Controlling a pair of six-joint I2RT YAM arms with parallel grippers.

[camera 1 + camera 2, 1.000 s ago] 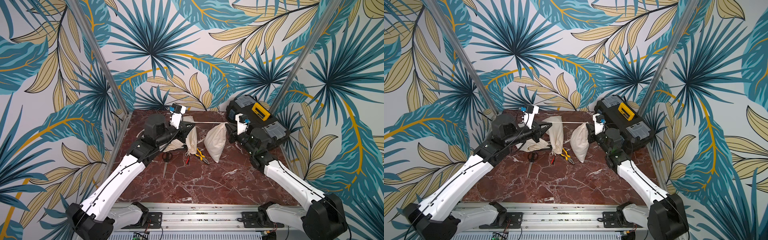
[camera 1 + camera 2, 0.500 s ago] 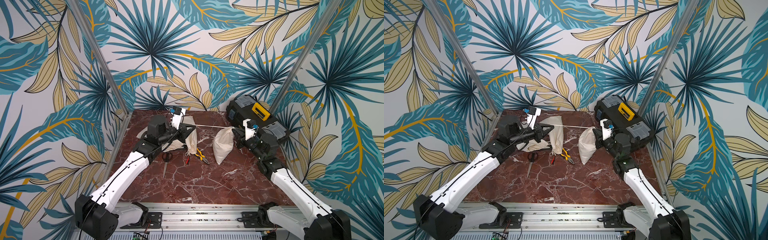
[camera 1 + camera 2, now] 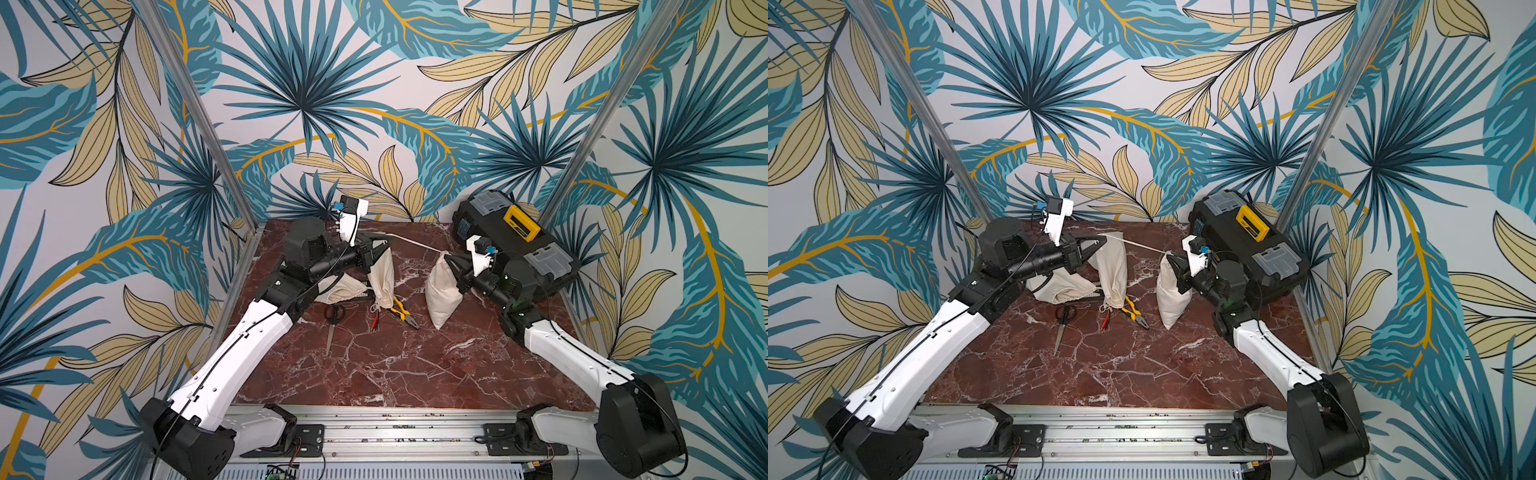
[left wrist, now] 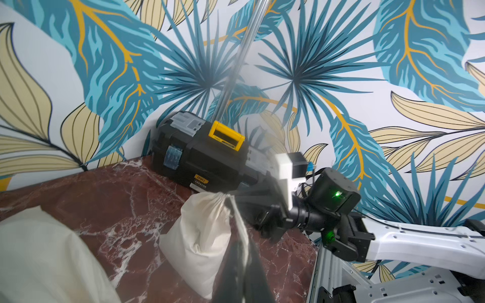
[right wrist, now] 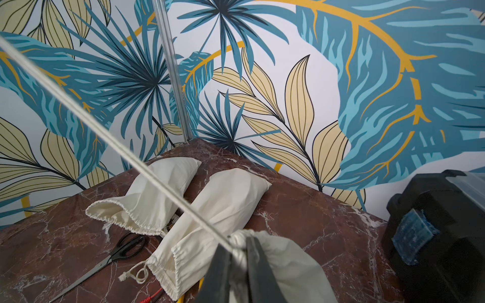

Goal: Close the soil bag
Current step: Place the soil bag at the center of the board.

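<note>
Your right claw [image 5: 236, 244] pinches the soil bag [image 3: 440, 291] by its gathered neck; your left claw [image 3: 385, 242], fully closed, holds its drawstring [image 3: 415, 244] taut between them.

A staged robot test booth: leaf-print walls [image 3: 299, 104], aluminium rail [image 3: 395, 428], marble tabletop [image 3: 395, 365], toolbox [image 3: 498, 224].

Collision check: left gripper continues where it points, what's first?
Probably the soil bag, at the cinched neck in the right gripper; the drawstring from the left gripper runs straight there. Depth uncertain.

Cream soil bag [image 3: 441, 291], white-veined red marble tabletop [image 3: 395, 365]
</note>
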